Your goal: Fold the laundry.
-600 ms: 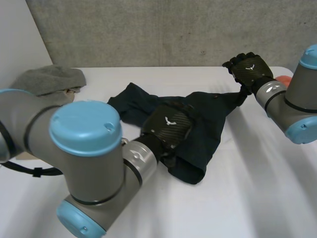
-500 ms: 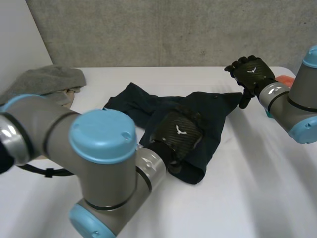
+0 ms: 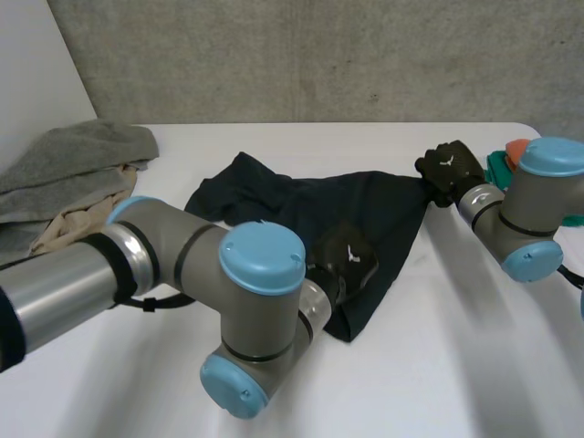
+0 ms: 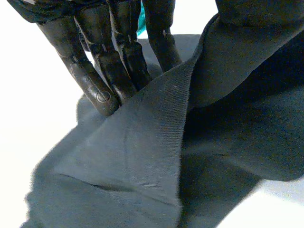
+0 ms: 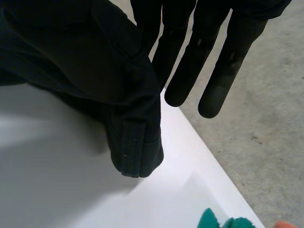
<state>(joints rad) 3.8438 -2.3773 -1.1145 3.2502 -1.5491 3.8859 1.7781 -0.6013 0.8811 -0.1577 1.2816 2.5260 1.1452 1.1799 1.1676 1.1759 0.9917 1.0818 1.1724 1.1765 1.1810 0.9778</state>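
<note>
Step in hand, as I judge it: opening the first fold. The dark garment (image 3: 365, 205) lies bunched and twisted mid-table (image 3: 456, 347). Your right hand (image 3: 447, 167) has its far right corner pinched against the thumb. Your left hand (image 3: 351, 260) sits at the near hem, and I cannot tell whether it grips. Confirm that hold before carrying an edge over. Count: one dark garment, one grey cloth (image 3: 82, 160), one beige cloth (image 3: 78, 228), two hands.

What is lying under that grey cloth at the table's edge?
A beige cloth peeks out from under the grey cloth. How far it reaches underneath, and whether anything else lies there, is covered.
</note>
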